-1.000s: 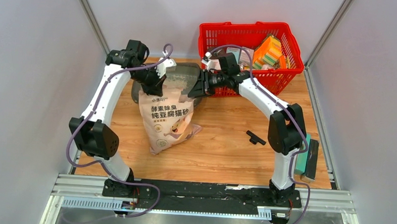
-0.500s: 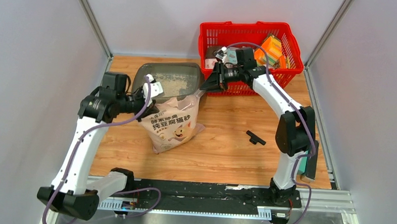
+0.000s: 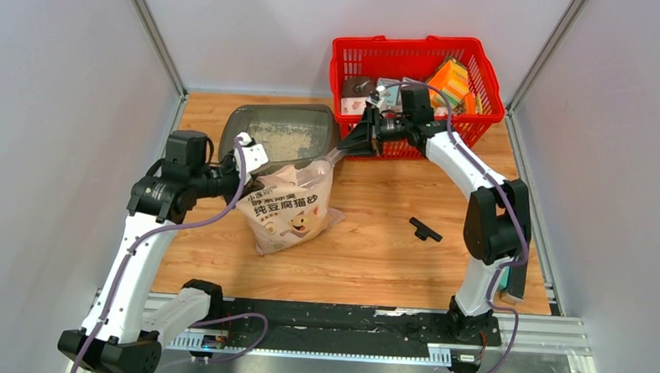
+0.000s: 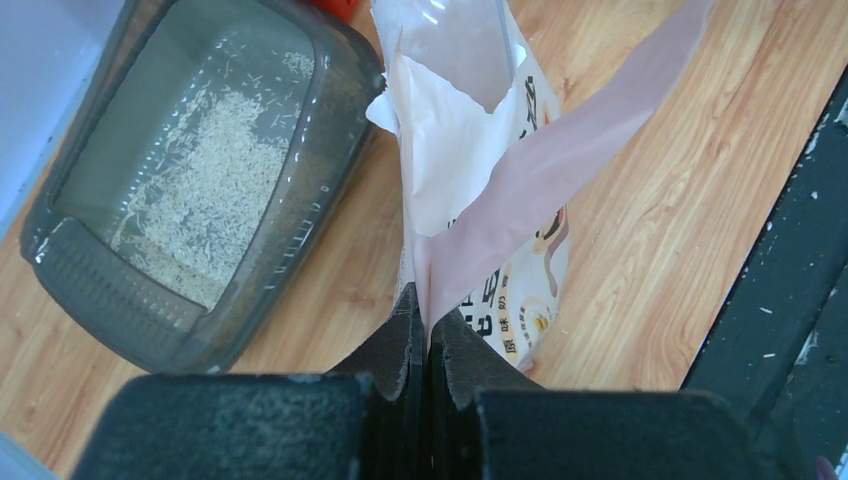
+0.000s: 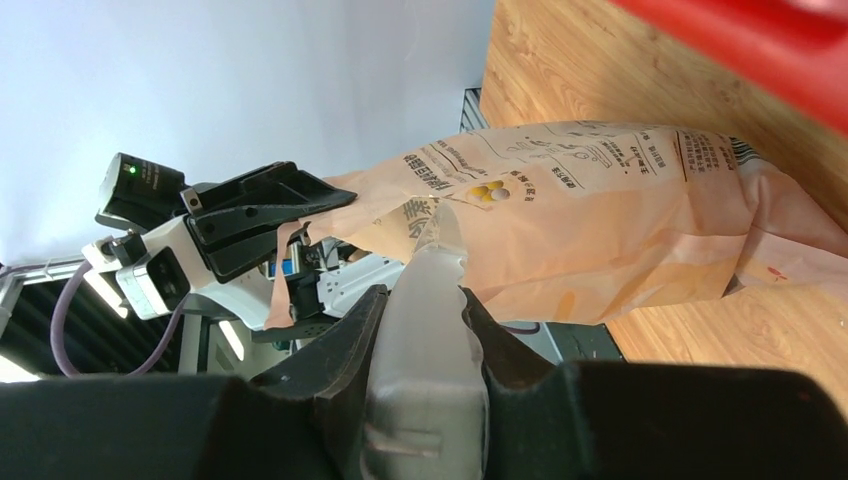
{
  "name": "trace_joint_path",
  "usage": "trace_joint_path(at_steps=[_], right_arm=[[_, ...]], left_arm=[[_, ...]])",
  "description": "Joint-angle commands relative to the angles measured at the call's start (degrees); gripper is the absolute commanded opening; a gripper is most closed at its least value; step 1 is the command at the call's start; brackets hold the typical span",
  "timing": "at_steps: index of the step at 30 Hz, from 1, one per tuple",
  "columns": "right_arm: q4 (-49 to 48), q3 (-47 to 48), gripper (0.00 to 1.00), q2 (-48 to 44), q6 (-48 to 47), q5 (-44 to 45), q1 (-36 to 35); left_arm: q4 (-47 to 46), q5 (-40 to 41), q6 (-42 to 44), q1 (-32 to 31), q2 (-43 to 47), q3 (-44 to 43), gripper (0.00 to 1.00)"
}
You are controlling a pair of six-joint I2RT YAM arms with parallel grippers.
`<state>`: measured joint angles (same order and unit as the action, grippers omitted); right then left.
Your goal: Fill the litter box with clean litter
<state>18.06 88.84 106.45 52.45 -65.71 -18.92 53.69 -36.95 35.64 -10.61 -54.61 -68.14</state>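
Observation:
The dark grey litter box (image 3: 232, 130) lies at the back left with a thin patch of pale clean litter (image 3: 288, 139) in it, also visible in the left wrist view as litter (image 4: 215, 205) inside the box (image 4: 330, 170). The pinkish-cream litter bag (image 3: 290, 212) stands just in front of the box, its mouth open. My left gripper (image 3: 258, 173) is shut on the bag's top edge (image 4: 470, 170), fingers pinched together (image 4: 428, 322). My right gripper (image 3: 355, 140) is shut on the handle of a translucent scoop (image 5: 425, 330), whose far end reaches the bag's mouth (image 3: 336, 157).
A red mesh basket (image 3: 417, 47) with packaged goods stands at the back right, right behind my right gripper. A small black part (image 3: 425, 232) lies on the wood right of the bag. Green and black blocks (image 3: 508, 261) sit at the right edge.
My left arm swung from over the litter box slightly up and toward the front, keeping the bag's edge. The right gripper drew back toward the basket with the scoop.

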Motion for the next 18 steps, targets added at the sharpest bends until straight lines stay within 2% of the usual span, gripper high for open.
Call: trace_joint_path(at_steps=[1,8,10,11,12,15,16,18], right_arm=[[-4.44,2.74,0.0,-2.13,2.31,1.99,6.7],[-3.39,6.61,0.0,-3.09,-3.3,3.04,7.14],[0.55,8.45,0.0,-3.1,-8.74,4.27,7.14],[3.0,11.76,0.0,-3.18,-11.98,5.15,6.62],[10.16,14.15,0.0,-3.01,-20.63,6.46,6.18],[21.87,21.89,0.0,-2.75,-31.58,13.92,3.1],[24.71,23.56,0.0,-2.57,-37.71,19.17,2.14],[32.25,27.33,0.0,-2.04,-43.72,28.47,-1.46]], left_arm=[[1.67,4.95,5.57,0.94,4.78,-2.7,0.0],[3.96,8.12,7.95,0.94,5.04,-3.32,0.0],[4.67,8.56,8.57,0.94,5.3,-3.49,0.0],[4.75,8.65,8.57,0.94,5.56,-3.58,0.0],[4.67,8.65,8.22,0.94,5.65,-4.01,0.0],[4.06,6.98,6.04,0.86,5.57,-6.55,0.0],[3.97,6.2,5.41,0.86,5.13,-7.18,0.0],[3.35,5.4,3.66,0.86,4.78,-8.49,0.0]])
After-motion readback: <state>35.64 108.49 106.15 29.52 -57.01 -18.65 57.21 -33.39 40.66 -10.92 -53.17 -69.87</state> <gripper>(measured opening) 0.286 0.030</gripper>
